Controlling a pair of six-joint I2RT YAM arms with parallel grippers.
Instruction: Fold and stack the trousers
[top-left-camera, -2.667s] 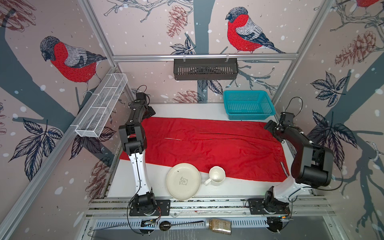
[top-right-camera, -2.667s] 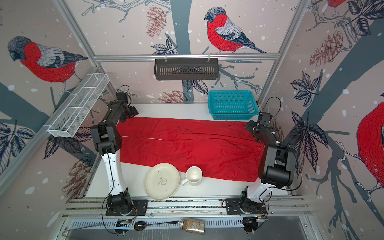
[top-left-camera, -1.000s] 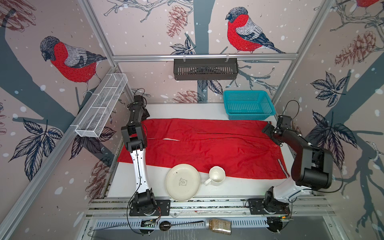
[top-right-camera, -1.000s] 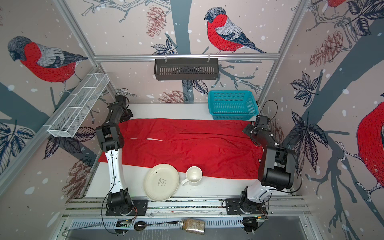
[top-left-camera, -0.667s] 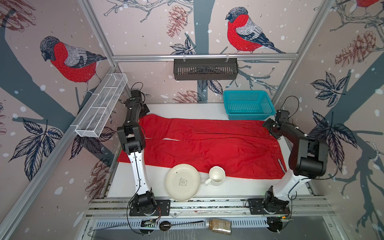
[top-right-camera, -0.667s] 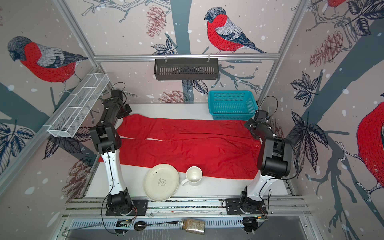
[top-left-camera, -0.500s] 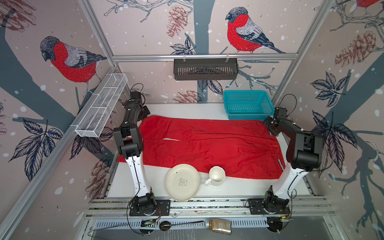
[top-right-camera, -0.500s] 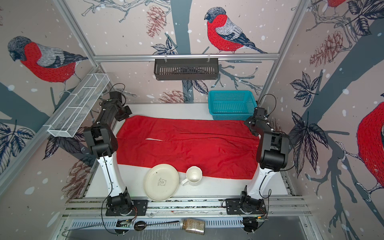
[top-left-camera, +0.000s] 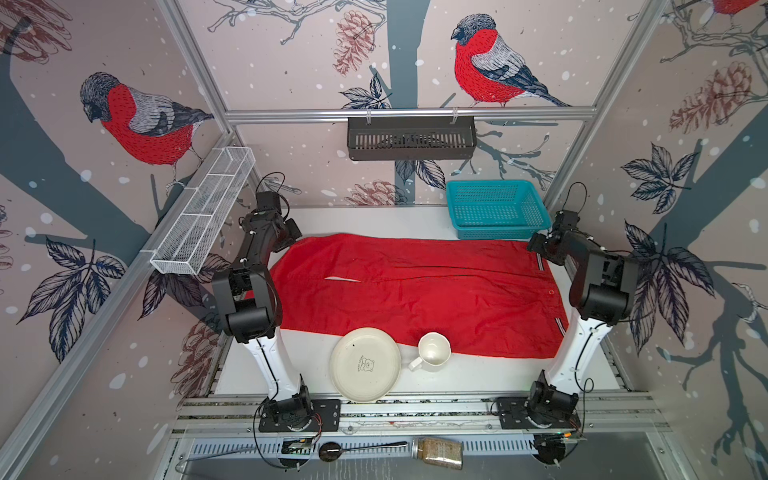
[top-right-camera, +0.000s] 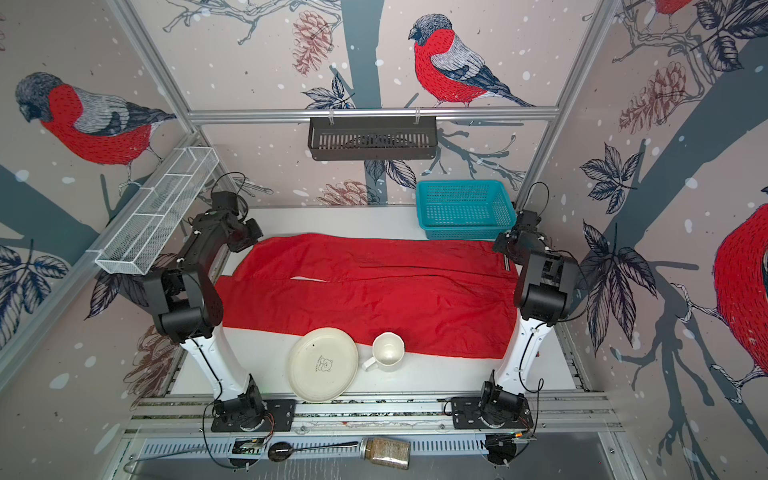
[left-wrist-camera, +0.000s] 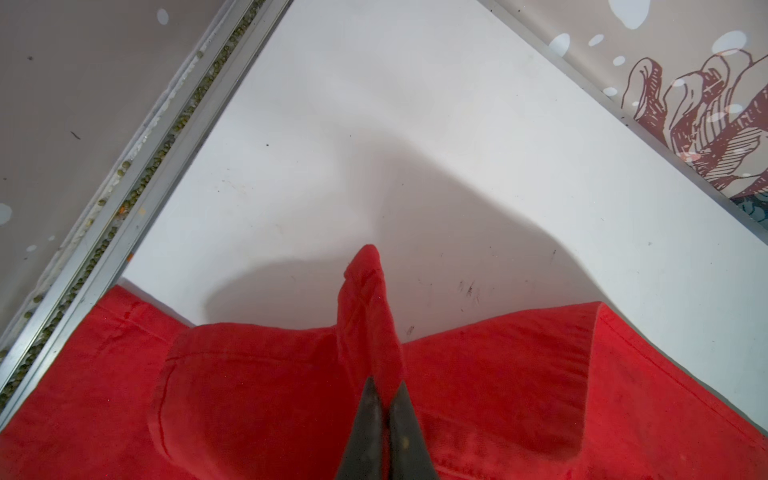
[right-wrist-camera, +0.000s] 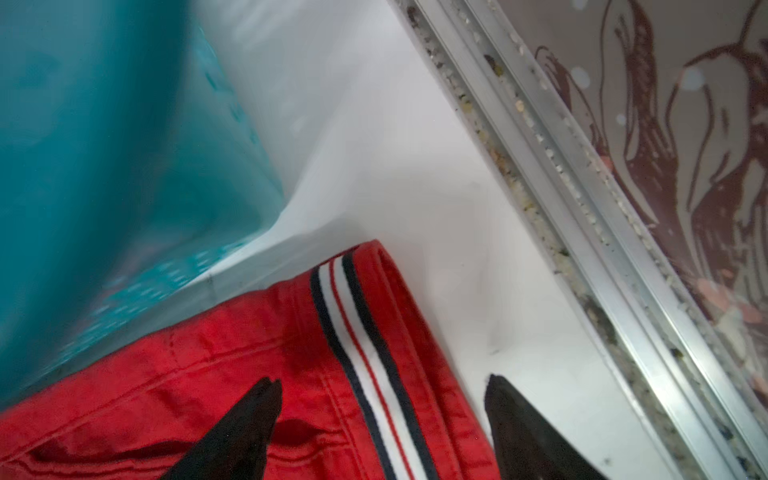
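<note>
Across the middle of both top views I see the trousers spread nearly flat on the white bench. The waist end lies toward the right of the frame and the legs toward the left. A narrow slit of bench shows between the two legs, left of centre.

My left pincer sits at the upper left corner of the cloth. From the left wrist view its fingers are pressed together on a raised ridge of red fabric. The ridge stands up past the tips and throws a shadow on the bench.

My right pincer is at the upper right corner of the trousers, just beside the teal basket. Its jaws stand wide apart and straddle the striped band, gripping nothing. One finger is over red cloth and the other over bare bench. I cannot tell whether either tip touches down.

Along the lower edge of the trousers, at lower centre of the frame, stand a cream plate and a mug. The mug overlaps the red edge, and the plate's rim meets it.
</note>
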